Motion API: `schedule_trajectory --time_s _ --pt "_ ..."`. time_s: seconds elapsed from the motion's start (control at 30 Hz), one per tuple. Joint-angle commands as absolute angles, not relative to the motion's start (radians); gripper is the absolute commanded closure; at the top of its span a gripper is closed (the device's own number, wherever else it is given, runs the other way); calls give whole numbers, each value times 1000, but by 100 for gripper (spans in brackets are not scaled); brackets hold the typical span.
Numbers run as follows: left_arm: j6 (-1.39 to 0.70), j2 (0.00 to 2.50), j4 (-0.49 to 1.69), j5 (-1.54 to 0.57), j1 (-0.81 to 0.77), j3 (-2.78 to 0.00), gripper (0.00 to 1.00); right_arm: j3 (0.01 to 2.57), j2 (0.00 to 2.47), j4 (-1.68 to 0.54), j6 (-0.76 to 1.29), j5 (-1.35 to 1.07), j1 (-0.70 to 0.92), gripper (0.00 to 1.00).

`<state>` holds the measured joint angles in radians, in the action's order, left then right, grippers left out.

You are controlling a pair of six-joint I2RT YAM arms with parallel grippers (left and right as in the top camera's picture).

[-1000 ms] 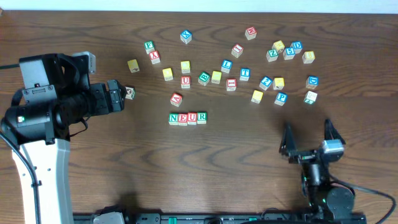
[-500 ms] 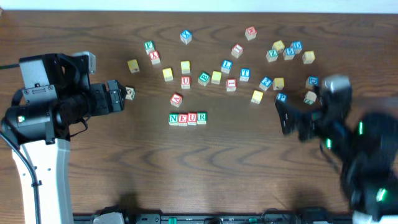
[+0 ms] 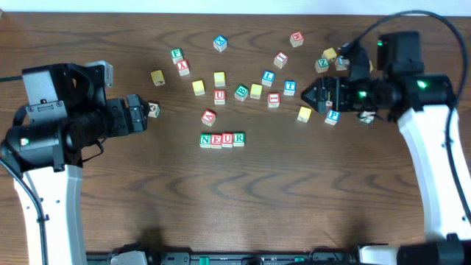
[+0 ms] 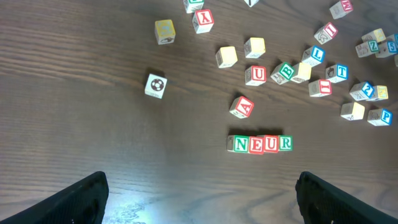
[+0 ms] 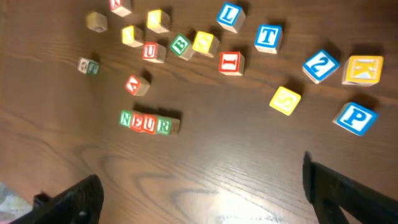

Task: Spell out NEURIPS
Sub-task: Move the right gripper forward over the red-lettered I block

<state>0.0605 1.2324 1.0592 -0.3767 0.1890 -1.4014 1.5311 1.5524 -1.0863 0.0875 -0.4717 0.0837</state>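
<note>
Four cubes are set touching side by side on the table (image 3: 221, 191), reading N, E, U, R. This NEUR row (image 3: 221, 139) is taken as the landmark. In the overhead view the red-lettered I cube (image 3: 274, 99) is seen up and to the right of the row, well apart from it. The yellow S cube (image 3: 304, 113) is placed farther right of the row, and the blue-lettered P cube (image 3: 333, 115) farther right again. All three are left loose among scattered cubes. A red A cube (image 3: 209, 117) is seen just above the row's left end, apart from it. The left gripper (image 3: 144, 112) is held to the left of the row, jaws spread wide and empty. The right gripper (image 3: 309, 94) is held up and to the right of the row, likewise spread wide and empty.
</note>
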Motion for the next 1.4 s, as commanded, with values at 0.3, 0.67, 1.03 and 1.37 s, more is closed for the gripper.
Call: schedule_trajectory --time_s 0.3,0.67,1.03,1.37 --pt "71 1227 1061 -384 193 -1417 5 1978 1942 -1433 -69 88 322 1" --pt "71 1227 1061 -384 193 -1417 5 1980 2027 -1427 -542 -60 370 14" --pt "71 1227 1061 -384 193 -1417 5 1980 2032 -1244 -713 -59 403 2" --pt "71 1227 1061 -384 193 -1417 5 1980 2160 -1237 -801 -99 408 3"
